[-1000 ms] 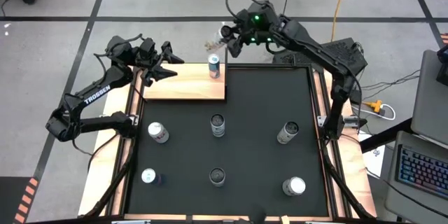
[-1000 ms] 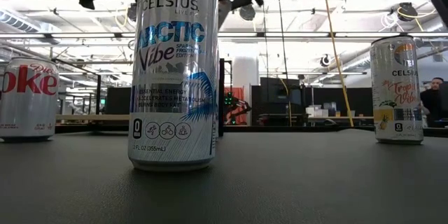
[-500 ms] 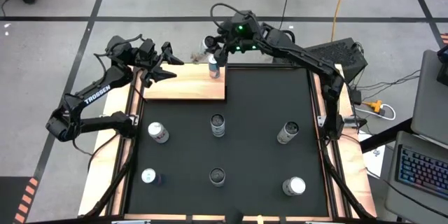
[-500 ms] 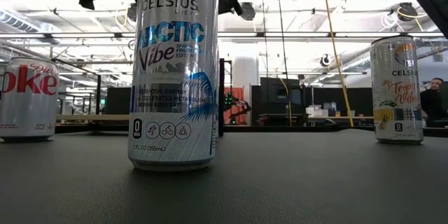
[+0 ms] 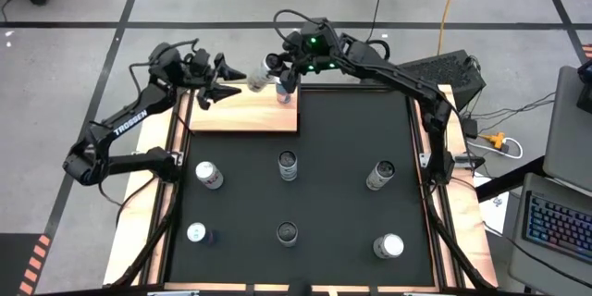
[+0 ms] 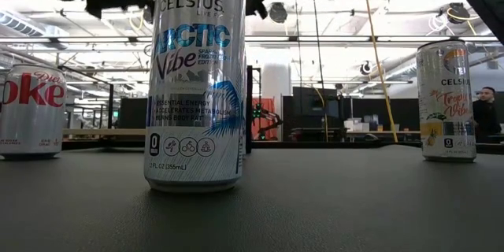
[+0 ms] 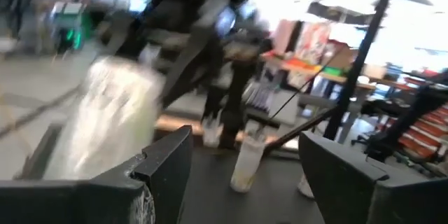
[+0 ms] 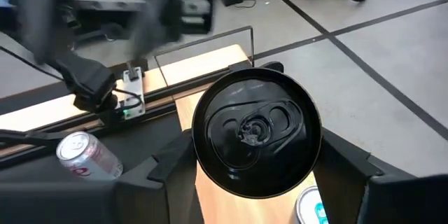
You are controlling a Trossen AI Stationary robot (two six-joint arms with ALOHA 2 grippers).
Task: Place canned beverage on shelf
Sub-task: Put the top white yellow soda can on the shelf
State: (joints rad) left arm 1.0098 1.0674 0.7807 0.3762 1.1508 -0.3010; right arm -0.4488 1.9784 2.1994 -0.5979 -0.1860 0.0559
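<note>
The shelf (image 5: 242, 116) is a light-wood board at the black mat's far left corner. A blue-and-white can (image 5: 283, 95) stands upright on its far right corner and also shows in the right wrist view (image 8: 308, 206). My right gripper (image 5: 274, 67) is shut on a silver can (image 5: 258, 80) with a black lid (image 8: 255, 133), above the shelf's far edge. My left gripper (image 5: 228, 80) is open and empty just to the left of that can, its fingers (image 7: 168, 175) pointing toward it. In the left wrist view the can shows as a pale blur (image 7: 112, 126). My right gripper pinches the silver can between its two fingers (image 8: 164, 175), one on each side of the can's wall just below the lid rim (image 8: 198, 140). The lid faces back toward the wrist. The can is tilted, lid up, its base pointing down toward the table's left, clear of the shelf.
Several cans stand on the black mat (image 5: 342, 203), among them one near the left edge (image 5: 208, 175), one in the middle (image 5: 288, 165) and one at the near right (image 5: 388, 245). Wooden strips edge the mat. A tall can (image 6: 197, 79) fills the low view's front.
My right gripper has moved toward the table's left along the far edge, carrying the silver can from beyond the shelf's right corner to a spot above the shelf's far edge, close to my left gripper. The can on the shelf has stayed put.
</note>
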